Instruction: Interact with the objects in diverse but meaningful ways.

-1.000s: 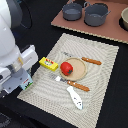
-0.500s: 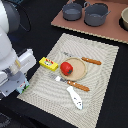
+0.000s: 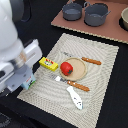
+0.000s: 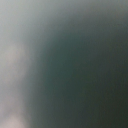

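Observation:
In the exterior view a yellow box with a red label (image 3: pixel 48 63) lies on the striped placemat (image 3: pixel 100 85), just beside a tan plate (image 3: pixel 77 72). A shiny red tomato (image 3: pixel 66 68) sits on that plate's edge. A white elongated piece (image 3: pixel 75 98) lies near the mat's front. At the exterior view's left, my white arm and its grey hand (image 3: pixel 24 75) hang over the mat's corner. A bit of green-printed carton (image 3: pixel 32 83) peeks out beside the hand. The fingers are hidden. The wrist view is one grey-green blur.
Two wooden-handled pieces of cutlery (image 3: pixel 91 61) (image 3: pixel 76 85) lie beside the plate. Two grey pots (image 3: pixel 73 11) (image 3: pixel 96 14) stand on a brown board (image 3: pixel 100 29) at the back, with another vessel (image 3: pixel 124 18) at the exterior view's right edge. Dark table surrounds the mat.

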